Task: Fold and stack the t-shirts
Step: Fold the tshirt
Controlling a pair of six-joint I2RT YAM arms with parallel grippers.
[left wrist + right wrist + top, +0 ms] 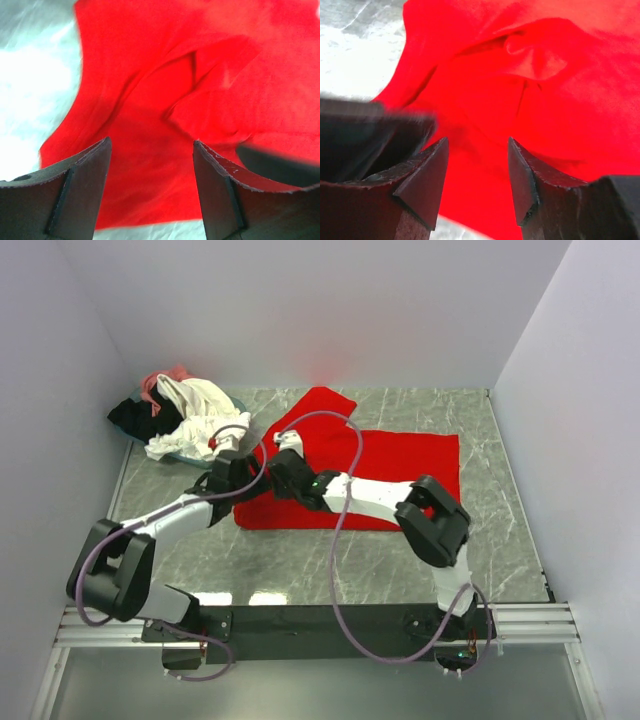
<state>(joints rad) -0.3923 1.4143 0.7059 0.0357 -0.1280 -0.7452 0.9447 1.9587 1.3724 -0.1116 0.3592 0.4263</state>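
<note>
The red t-shirt [400,475] lies spread across the middle of the table, one sleeve pointing to the far wall. Both grippers hover close together over its left part. My left gripper [240,465] is open, and the left wrist view shows wrinkled red cloth [165,95] below its gap [150,150]. My right gripper [283,458] is open too, just right of the left one, with a red fold [530,55] ahead of its gap [477,150]. Neither grips any cloth. The cream-white [195,410], black [128,415] and pink [165,378] t-shirts lie heaped at the far left.
The heap sits in a teal-rimmed tray [185,457] near the left wall. White walls close the table on three sides. Grey marble tabletop [500,550] shows around the red shirt. Each wrist view catches the other gripper as a dark blur beside it.
</note>
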